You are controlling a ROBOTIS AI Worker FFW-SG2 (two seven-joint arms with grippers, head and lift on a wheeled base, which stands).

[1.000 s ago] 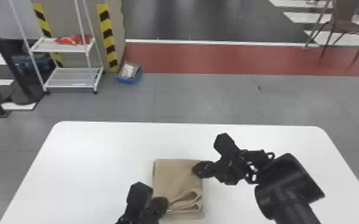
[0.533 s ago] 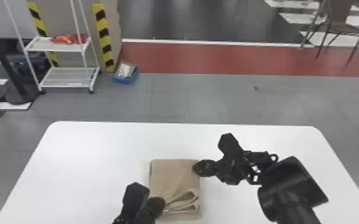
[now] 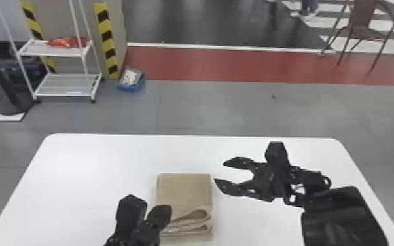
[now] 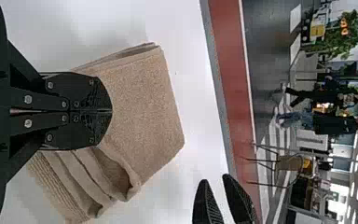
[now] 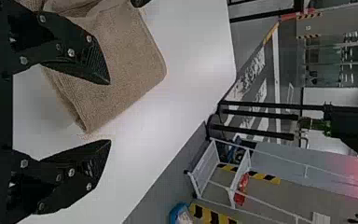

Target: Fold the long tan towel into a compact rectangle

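Note:
The tan towel (image 3: 185, 189) lies on the white table as a compact folded stack, its loose layered folds toward the near side. At its near left corner is my left gripper (image 3: 165, 212). In the left wrist view the left gripper (image 4: 112, 111) has its fingers pressed together over the towel (image 4: 140, 102); whether cloth is pinched between them I cannot tell. My right gripper (image 3: 221, 171) stands open just right of the towel's far right corner. In the right wrist view the right gripper (image 5: 109, 112) has spread fingers, one overlapping the towel (image 5: 130, 60), the other over bare table.
The white table (image 3: 91, 170) extends around the towel on both sides. Beyond its far edge, on the floor, stand a white shelf rack (image 3: 65, 83), a blue box (image 3: 131, 80) and a brown chair (image 3: 366, 29).
The right gripper has opened and drawn slightly away from the towel's right edge, where it was shut earlier. The left gripper stays at the near left corner. The towel looks the same.

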